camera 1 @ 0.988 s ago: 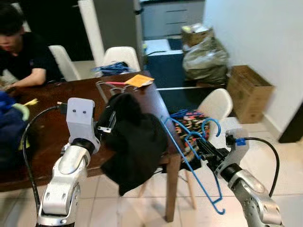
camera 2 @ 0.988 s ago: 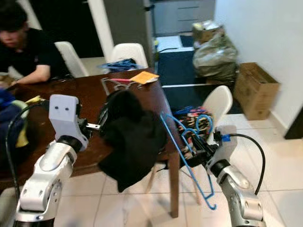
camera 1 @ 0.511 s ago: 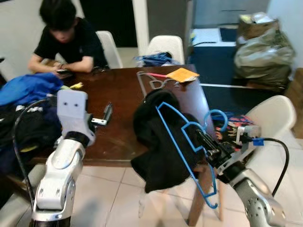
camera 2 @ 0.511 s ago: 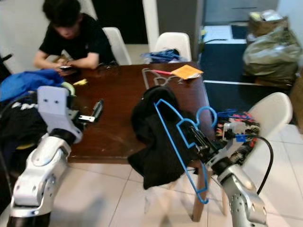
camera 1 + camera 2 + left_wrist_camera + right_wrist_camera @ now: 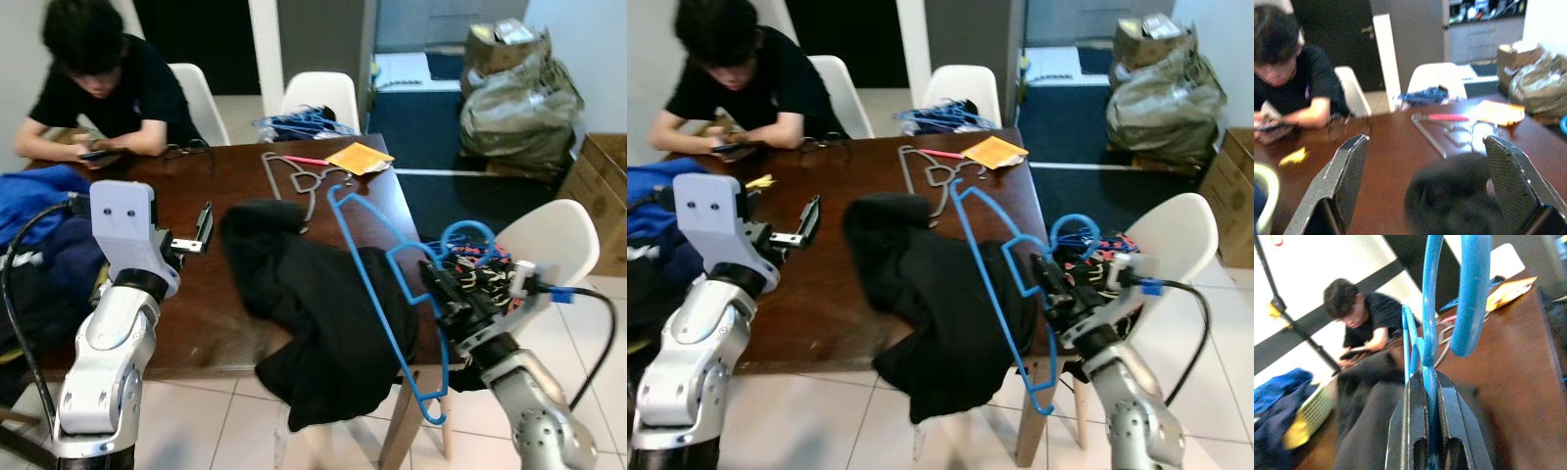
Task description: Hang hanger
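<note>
Since 0.5 s ago the black garment (image 5: 313, 313) has slid lower and now lies flat across the brown table (image 5: 245, 196), draping over its near edge, and the blue hanger (image 5: 377, 284) is still in front of it, so its frame stands out above the cloth.

The right gripper (image 5: 443, 294) has its 2 jaws pressed together on the hanger's neck, just below the hook; the wrist view shows the blue wire pinched between them (image 5: 1430, 396), with the hook curling above the jaws and the triangular frame running forward and down past them toward the garment. Whether the frame's lower bar touches the cloth is hard to tell.

The left gripper (image 5: 204, 228) hovers over the table to the left of the garment, jaws wide apart and holding nothing; between them the wrist view shows the garment's dark top edge, blurred, and further on a grey hanger (image 5: 1442, 134) and an orange paper (image 5: 1496, 111).

A person (image 5: 98, 83) sits at the far corner. A white chair (image 5: 549, 240) stands beside the right gripper.
</note>
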Controlling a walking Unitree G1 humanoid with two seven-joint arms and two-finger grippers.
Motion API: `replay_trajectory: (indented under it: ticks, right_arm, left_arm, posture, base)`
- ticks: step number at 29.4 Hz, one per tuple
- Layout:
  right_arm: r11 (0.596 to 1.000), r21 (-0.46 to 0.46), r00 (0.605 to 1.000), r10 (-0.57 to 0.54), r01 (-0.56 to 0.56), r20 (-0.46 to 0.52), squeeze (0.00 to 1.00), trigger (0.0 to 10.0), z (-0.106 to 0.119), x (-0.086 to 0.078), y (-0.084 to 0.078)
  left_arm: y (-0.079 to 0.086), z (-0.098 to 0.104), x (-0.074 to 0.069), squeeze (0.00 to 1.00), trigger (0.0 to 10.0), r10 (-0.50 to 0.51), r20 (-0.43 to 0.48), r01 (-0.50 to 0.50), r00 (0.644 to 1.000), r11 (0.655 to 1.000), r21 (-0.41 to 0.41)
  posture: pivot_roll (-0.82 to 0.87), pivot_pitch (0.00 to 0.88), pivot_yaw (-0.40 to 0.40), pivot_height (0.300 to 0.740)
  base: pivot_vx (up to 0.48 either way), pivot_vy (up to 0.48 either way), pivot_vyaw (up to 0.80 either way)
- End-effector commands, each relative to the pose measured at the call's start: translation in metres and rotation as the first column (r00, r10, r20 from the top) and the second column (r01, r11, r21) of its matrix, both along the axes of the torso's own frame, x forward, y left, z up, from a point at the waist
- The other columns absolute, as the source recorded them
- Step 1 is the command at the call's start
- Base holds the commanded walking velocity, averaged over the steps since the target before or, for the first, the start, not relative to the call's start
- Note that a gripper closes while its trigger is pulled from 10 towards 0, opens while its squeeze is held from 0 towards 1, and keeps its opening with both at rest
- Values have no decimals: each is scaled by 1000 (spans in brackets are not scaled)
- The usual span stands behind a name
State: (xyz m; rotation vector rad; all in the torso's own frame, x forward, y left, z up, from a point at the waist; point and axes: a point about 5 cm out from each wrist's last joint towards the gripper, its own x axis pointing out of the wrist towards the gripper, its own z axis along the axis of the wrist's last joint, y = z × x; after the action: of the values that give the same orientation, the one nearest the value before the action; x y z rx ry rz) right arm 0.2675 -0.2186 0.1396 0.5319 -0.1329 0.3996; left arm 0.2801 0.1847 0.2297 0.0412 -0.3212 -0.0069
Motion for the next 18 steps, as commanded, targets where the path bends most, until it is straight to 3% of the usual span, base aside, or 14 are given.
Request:
replay_trajectory:
  ticks: [1, 8, 10, 12, 13, 15, 18]
  right_arm:
    - [997, 31, 998, 67, -67, 22, 0, 10000, 3, 2, 13]
    - [995, -18, 995, 96, -96, -6, 0, 10000, 0, 3, 18]
    - [995, -18, 995, 96, -96, -6, 0, 10000, 0, 3, 18]
    - [991, -80, 994, 109, -110, -14, 0, 10000, 0, 3, 20]
    - [991, -80, 994, 109, -110, -14, 0, 10000, 0, 3, 20]
    - [989, -89, 993, 119, -120, -14, 0, 10000, 0, 2, 21]
    - [989, -84, 992, 122, -123, -15, 0, 10000, 0, 2, 21]
  left_arm:
    - [13, 3, -1, 0, 10000, 45, 4, -45, 999, 999, 18]
    - [40, 16, -3, 0, 10000, 176, 36, -177, 984, 983, 38]
    - [40, 16, -3, 0, 10000, 176, 36, -177, 984, 983, 38]
    - [55, 15, -9, 0, 10000, 310, 21, -310, 950, 950, 18]
    - [55, 15, -9, 0, 10000, 310, 21, -310, 950, 950, 18]
    - [63, 5, -13, 0, 10000, 394, -43, -395, 918, 919, -13]
    - [61, -4, -15, 0, 10000, 408, -82, -410, 909, 912, -14]
  posture:
    - [-22, 0, 71, 731]
    - [-20, 0, 67, 731]
    - [-20, 0, 67, 731]
    - [-19, 0, 67, 731]
    - [-19, 0, 67, 731]
    - [-18, 0, 66, 731]
    - [-17, 0, 66, 731]
  base:
    - [480, 0, 0]
    - [480, 0, 0]
    - [480, 0, 0]
    - [197, 0, 719]
    - [0, 0, 800]
    - [0, 0, 800]
    - [0, 0, 798]
